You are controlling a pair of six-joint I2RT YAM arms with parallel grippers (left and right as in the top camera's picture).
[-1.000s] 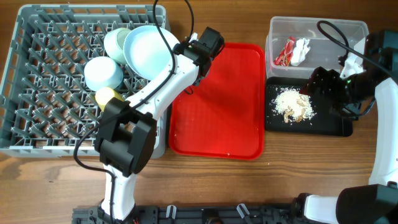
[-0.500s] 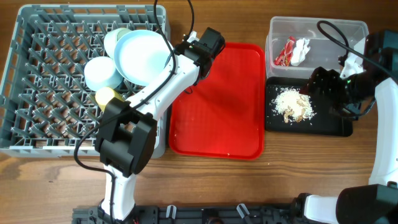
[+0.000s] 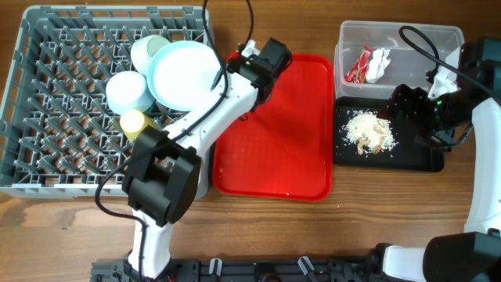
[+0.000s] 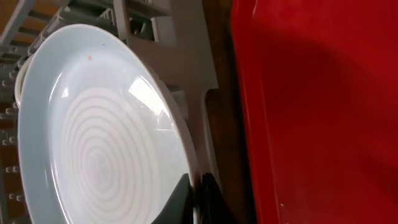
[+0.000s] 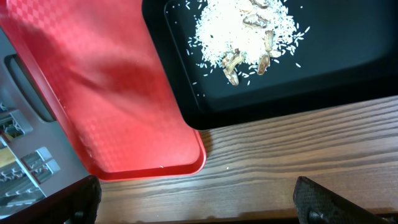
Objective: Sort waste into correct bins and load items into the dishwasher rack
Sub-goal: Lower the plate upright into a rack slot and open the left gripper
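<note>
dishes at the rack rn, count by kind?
Bowls: 2
Plate: 1, rim pinched by the left gripper
Yellow cup: 1
Total: 4

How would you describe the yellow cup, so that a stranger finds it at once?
Find the big grey rack at the left. Right of its centre, beside a pale blue bowl and near the round plate, lies the yellow cup: the only yellow thing there.
</note>
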